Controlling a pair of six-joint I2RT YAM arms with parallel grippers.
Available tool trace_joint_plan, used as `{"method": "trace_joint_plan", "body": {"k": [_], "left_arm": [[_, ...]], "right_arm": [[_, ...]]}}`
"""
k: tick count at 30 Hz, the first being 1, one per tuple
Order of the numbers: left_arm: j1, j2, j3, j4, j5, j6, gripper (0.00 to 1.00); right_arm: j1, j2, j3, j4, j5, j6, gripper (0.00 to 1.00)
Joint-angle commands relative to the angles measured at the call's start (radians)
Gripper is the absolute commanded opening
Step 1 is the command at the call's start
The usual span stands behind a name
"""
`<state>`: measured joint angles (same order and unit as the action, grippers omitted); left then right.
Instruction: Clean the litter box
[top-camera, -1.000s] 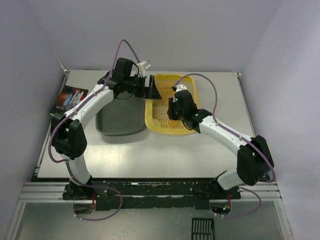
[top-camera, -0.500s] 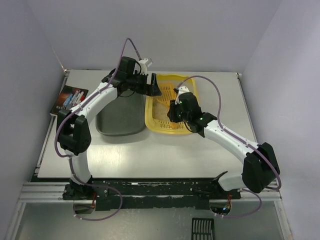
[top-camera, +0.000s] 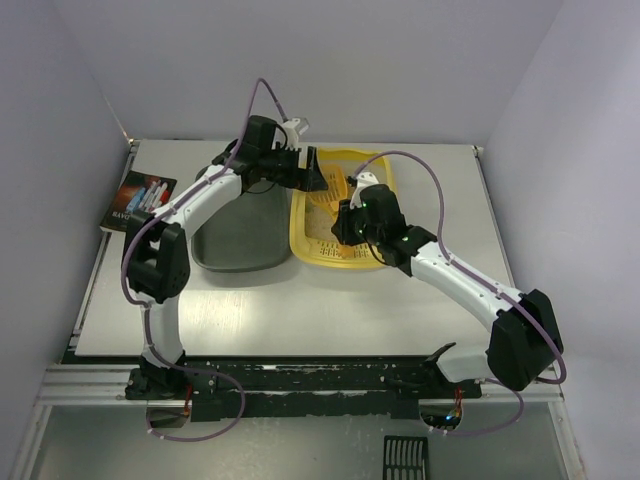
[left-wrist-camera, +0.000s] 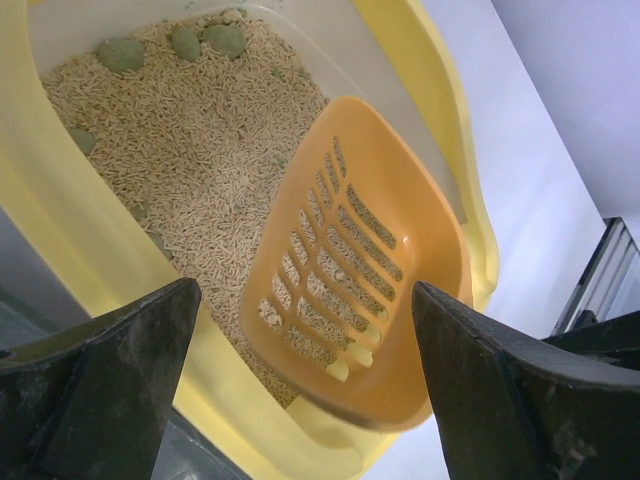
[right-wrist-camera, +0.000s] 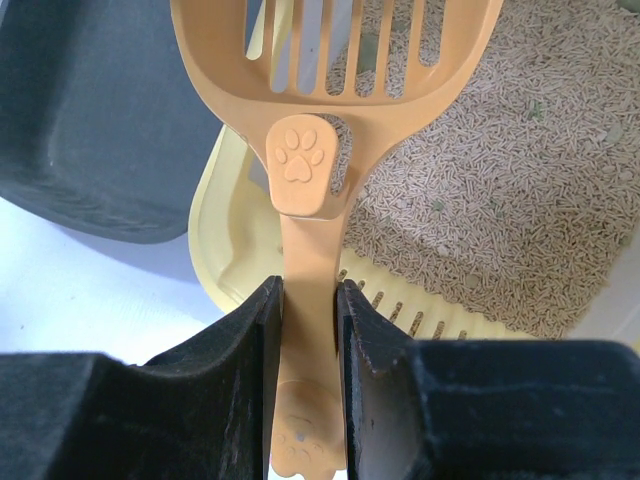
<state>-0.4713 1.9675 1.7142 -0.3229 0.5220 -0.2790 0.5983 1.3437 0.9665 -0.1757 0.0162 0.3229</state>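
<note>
Litter box (top-camera: 330, 258) sits mid-table and isn't clean yet: we count at least four greenish clumps (left-wrist-camera: 120, 52) in the litter. Left to right we've got one grey tray (top-camera: 240, 235), the left gripper (top-camera: 318, 172) gaping wide over the box, one scoop (left-wrist-camera: 350, 270) that looks empty, and the right gripper (right-wrist-camera: 308, 295) clamped on its handle. Pretty much all the scooping's ahead of us.

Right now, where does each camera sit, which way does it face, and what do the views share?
Top external: fixed above, behind the robot, looking down at the table; the left arm and right arm show whole.
Left wrist: on the left arm, looking down into the litter box between the fingers of the open left gripper.
Right wrist: on the right arm, looking along the right gripper, shut on the scoop handle; grey tray at left.
Shared: both wrist views show scoop and litter box.
</note>
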Motion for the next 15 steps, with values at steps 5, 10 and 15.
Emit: {"method": "trace_joint_plan", "body": {"k": [5,10,15], "left_arm": [[-0.004,0.047,0.062,0.056,0.155,-0.032,0.69],[-0.004,0.065,0.12,0.003,0.183,-0.007,0.49],[-0.004,0.071,0.157,-0.048,0.204,0.03,0.23]], "right_arm": [[-0.003,-0.01,-0.022,0.031,-0.044,-0.016,0.0],[-0.003,-0.008,-0.031,0.028,-0.035,-0.027,0.01],[-0.005,-0.006,-0.033,0.021,-0.011,-0.039,0.03]]}}
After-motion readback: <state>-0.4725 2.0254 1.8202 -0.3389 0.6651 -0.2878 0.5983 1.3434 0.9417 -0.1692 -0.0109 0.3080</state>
